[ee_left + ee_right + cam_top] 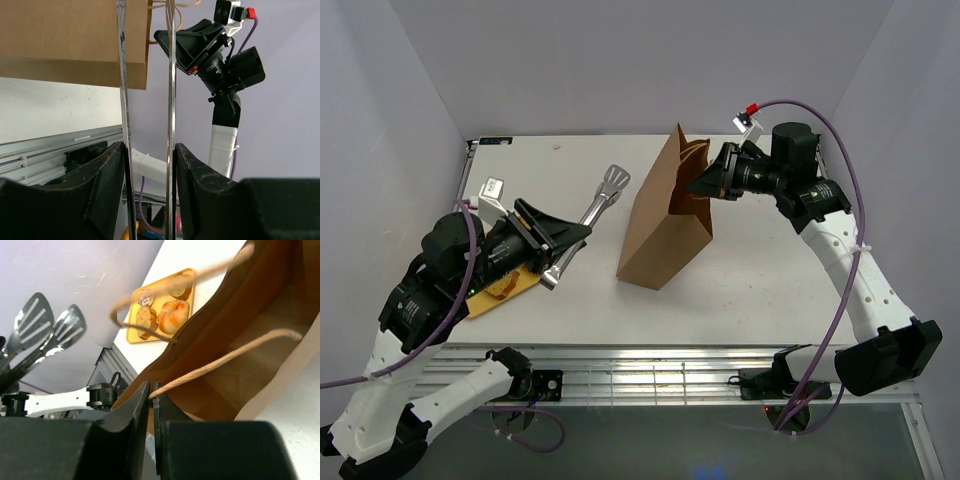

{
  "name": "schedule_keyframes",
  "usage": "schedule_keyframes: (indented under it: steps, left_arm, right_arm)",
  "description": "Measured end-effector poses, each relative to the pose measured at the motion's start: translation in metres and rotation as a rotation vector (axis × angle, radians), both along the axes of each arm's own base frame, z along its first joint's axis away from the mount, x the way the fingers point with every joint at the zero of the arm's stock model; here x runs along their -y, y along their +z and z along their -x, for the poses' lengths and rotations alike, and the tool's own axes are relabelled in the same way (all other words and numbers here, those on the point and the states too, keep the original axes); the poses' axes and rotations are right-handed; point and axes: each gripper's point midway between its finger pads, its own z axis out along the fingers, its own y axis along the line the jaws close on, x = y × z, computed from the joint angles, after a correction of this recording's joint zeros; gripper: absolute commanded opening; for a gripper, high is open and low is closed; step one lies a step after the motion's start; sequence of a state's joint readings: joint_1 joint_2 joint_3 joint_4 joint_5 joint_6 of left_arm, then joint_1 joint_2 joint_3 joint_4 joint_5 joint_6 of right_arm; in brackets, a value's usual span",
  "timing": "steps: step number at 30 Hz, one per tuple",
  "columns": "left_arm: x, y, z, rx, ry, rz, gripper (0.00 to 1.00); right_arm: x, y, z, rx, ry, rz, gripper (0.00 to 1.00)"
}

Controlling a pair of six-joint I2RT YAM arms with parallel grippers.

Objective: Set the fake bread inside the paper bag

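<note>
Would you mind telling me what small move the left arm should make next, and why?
Probably the left gripper should swing its tongs down toward the yellow tray. The tong tips are empty, the fake bread lies on the tray, and the right gripper pinches the top of the paper bag.

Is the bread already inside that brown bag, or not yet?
Not yet: the fake bread lies on the yellow tray, outside the paper bag.
</note>
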State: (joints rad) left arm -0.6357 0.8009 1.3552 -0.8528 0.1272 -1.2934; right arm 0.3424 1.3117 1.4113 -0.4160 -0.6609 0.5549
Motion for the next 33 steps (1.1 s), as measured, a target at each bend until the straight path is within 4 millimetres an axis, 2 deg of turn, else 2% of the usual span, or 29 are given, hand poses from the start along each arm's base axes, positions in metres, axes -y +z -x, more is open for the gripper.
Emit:
schedule_keyframes:
  steps: [7, 11, 13, 18, 21, 24, 27, 31, 33]
  left_arm:
    - [-0.015, 0.008, 0.006, 0.031, 0.053, 0.026, 0.51]
    - [-0.027, 0.004, 0.005, 0.02, 0.116, 0.03, 0.51]
    - [-0.033, -0.004, 0.005, 0.007, 0.149, 0.029, 0.51]
    - [-0.046, -0.042, -0.001, -0.097, 0.255, 0.016, 0.51]
    - [-0.042, -0.052, -0.019, -0.133, 0.288, -0.049, 0.51]
    - [-0.028, -0.061, -0.046, -0.159, 0.303, -0.14, 0.51]
    - [-0.018, -0.088, -0.075, -0.199, 0.324, -0.265, 0.51]
    - [-0.025, -0.123, -0.094, -0.263, 0.346, -0.4, 0.51]
    - [-0.04, -0.134, -0.102, -0.299, 0.377, -0.432, 0.51]
  right_arm:
    - [0.018, 0.004, -0.009, 0.009, -0.091, 0.064, 0.13]
    - [0.021, 0.018, -0.019, 0.012, -0.126, 0.077, 0.15]
    - [0.021, 0.026, -0.024, 0.02, -0.136, 0.082, 0.15]
    - [0.019, 0.052, -0.033, 0.045, -0.138, 0.08, 0.18]
    - [0.018, 0.064, -0.035, 0.062, -0.133, 0.078, 0.18]
    - [0.018, 0.063, -0.033, 0.057, -0.125, 0.081, 0.18]
    - [0.019, 0.056, -0.029, 0.026, -0.111, 0.095, 0.2]
    - [0.02, 0.048, -0.025, 0.012, -0.098, 0.118, 0.23]
    - [0.02, 0.043, -0.024, 0.006, -0.091, 0.13, 0.24]
